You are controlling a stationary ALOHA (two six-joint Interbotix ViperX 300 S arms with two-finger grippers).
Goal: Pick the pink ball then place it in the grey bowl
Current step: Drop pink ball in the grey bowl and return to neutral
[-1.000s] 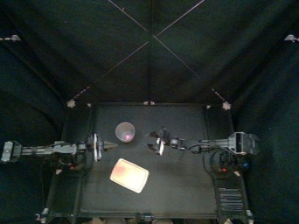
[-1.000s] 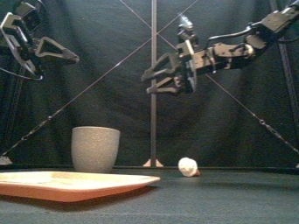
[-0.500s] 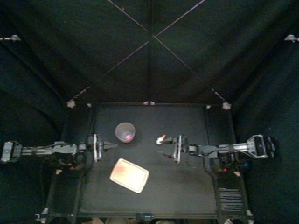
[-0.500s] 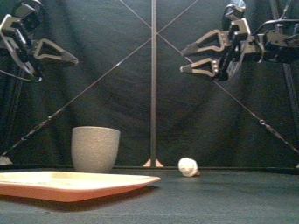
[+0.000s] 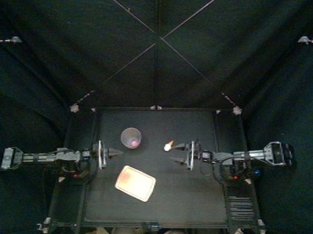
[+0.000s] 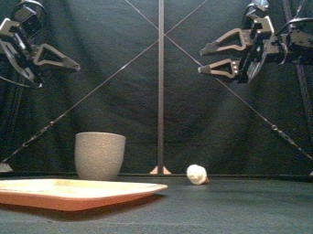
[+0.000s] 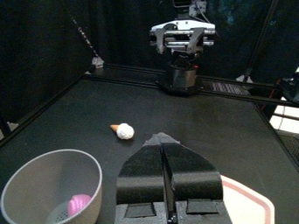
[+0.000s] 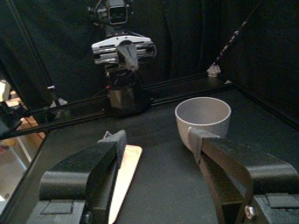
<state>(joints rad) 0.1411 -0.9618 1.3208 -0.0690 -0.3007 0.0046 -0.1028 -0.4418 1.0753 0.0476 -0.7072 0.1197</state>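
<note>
Two arms hang high over the counter, and the pink ball already lies at the bottom of the grey bowl — so, by my reading, the placing is done and only the result can be lost. The left arm carries its jaws pressed together with just a hairline seam between them and nothing held. The right arm has its jaws spread wide and empty.

The likeliest upset would be a low or sideways sweep by either arm. The bowl looks tall for its base, and a knock at its rim could tip it and send the ball rolling out. In the top view the left jaws sit nearer the bowl, so that side carries more of the risk. A small pale toy lies loose between the bowl and the right arm, and a nudge would probably roll it. The pink tray lies flat toward the front, apart from the bowl.

Nothing stands near an edge — the bowl is well inside the counter. Open room lies over the right half and along the back. There is room above too, where the front view shows both sets of jaws well clear of the bowl's rim.
</note>
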